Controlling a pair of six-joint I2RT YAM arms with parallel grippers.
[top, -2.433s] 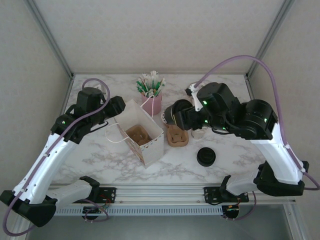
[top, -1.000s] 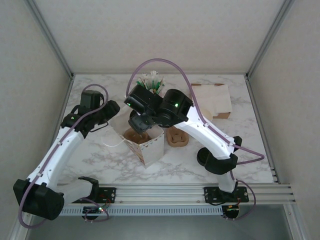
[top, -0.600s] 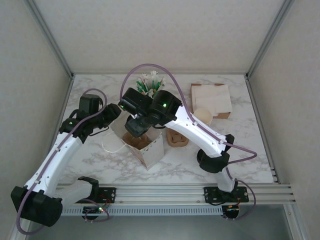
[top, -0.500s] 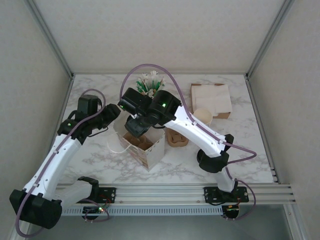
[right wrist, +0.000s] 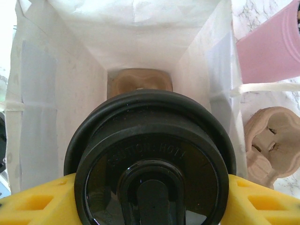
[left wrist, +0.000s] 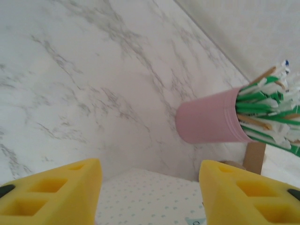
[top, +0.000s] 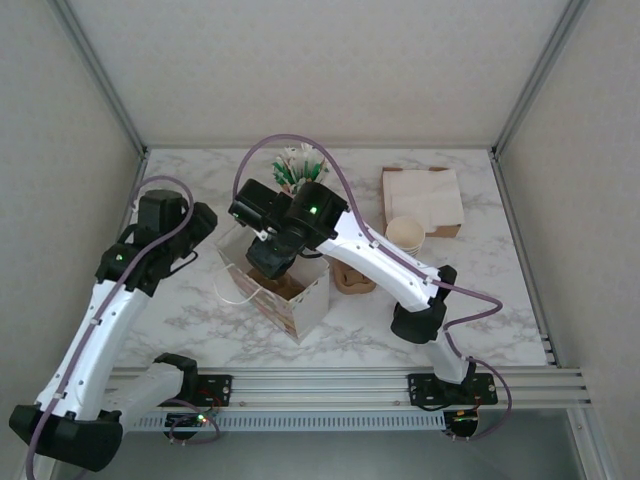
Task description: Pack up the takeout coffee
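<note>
Right pincer pinches the coffee cup by its sides, black lid up, at the open mouth of the white paper bag, above a brown cardboard holder on the bag's floor. Left pincer is spread, nothing between its fingers, just beside the bag's edge. Pink cup of straws stands on the desk near the bag. Second cardboard holder lies beside the bag.
</note>
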